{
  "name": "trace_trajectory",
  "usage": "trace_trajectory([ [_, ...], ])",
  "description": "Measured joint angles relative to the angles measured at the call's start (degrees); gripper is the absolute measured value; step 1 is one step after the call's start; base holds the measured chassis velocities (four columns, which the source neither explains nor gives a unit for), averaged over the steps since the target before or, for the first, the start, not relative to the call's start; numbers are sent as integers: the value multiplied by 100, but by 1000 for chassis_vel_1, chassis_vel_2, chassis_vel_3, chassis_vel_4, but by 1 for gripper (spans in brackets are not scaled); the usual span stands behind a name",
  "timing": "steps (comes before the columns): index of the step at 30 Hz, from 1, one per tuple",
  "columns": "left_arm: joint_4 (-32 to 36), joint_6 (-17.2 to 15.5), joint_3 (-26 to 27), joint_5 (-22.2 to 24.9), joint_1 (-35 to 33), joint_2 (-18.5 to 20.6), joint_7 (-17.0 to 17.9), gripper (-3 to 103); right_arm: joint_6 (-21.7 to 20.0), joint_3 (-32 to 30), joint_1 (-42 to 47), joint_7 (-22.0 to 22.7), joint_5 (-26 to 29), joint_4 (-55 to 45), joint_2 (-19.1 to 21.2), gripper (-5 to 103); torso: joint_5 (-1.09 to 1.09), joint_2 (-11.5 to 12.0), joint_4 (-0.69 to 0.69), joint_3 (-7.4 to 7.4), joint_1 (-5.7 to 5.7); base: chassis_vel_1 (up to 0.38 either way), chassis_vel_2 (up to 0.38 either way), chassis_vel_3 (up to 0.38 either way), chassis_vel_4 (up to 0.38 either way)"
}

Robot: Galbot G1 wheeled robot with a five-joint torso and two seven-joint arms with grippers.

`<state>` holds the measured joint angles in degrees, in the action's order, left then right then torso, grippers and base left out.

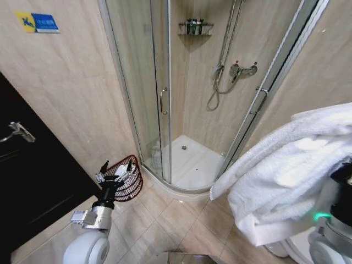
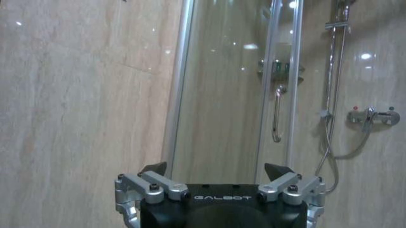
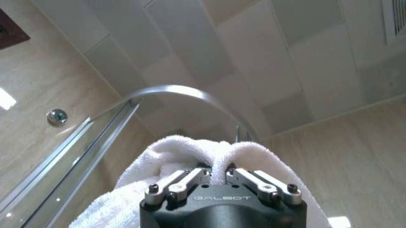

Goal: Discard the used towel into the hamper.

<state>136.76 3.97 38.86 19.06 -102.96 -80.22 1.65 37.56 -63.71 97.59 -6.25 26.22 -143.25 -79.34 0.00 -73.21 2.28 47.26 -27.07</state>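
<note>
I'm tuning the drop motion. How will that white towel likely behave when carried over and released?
Probably floppy: the towel drapes in loose folds below the right gripper, which pinches one ridge. It looks thick, so likely bulky against the small hamper; trailing ends may catch the rim. The left gripper is open.

One thick white terry towel (image 1: 286, 170), one small round reddish-brown wire hamper (image 1: 127, 177), one curved glass shower cabin (image 1: 181, 82) and two pincers: left pincer (image 1: 117, 168), right pincer (image 3: 219, 176).
</note>
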Motion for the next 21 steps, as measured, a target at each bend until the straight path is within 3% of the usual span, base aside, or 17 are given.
trace_trajectory([
  [14,0,0,0,0,0,0,0,100,-9,-32,-11,26,-6,-1,19,8,0,-422,0,232,-191,0,0,0,0],
  [21,0,0,0,0,0,0,0,100,-5,-42,-4,67,-12,-1,10,8,0,-461,0,255,-209,0,0,0,0],
])
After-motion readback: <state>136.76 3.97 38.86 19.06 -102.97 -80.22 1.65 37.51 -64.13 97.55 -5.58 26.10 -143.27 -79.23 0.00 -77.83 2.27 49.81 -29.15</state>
